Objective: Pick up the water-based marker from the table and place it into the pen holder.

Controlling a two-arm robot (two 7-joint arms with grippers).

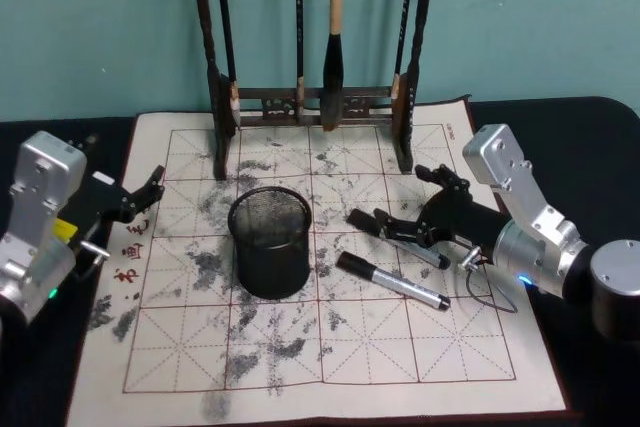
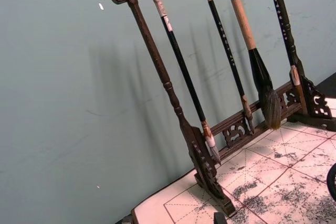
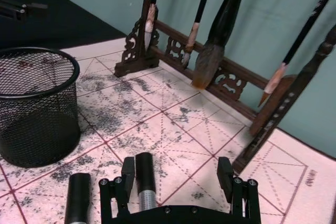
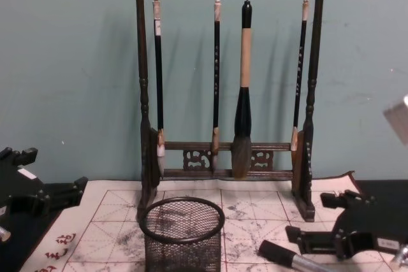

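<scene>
- Firstly, the left gripper (image 1: pixel 143 197) hovers over the mat's left edge, at about 9 o'clock from the pen holder and well apart from it. Its jaws are spread and hold nothing.
- The white cloth mat (image 1: pixel 330 347), with red grid lines and grey ink stains, lies on the dark table (image 1: pixel 590 147).
- The pen holder (image 1: pixel 270 267), a black wire-mesh cup, stands upright near the mat's middle.
- The wooden brush rack (image 1: pixel 300 102) stands at 12 o'clock from the cup along the mat's far edge, with calligraphy brushes (image 1: pixel 335 57) hanging from it.
- The water-based marker (image 1: pixel 362 219) lies flat on the mat at 3 o'clock from the cup, its black cap toward the cup.
- A second marker (image 1: pixel 392 282) lies flat at about 4 o'clock from the cup, roughly parallel to the first and just beside it.
- The right gripper (image 1: pixel 402 197) sits low over the mat at 3 o'clock from the cup. Its jaws are spread wide around the water-based marker, which lies close to one finger. Whether they touch I cannot tell.
</scene>
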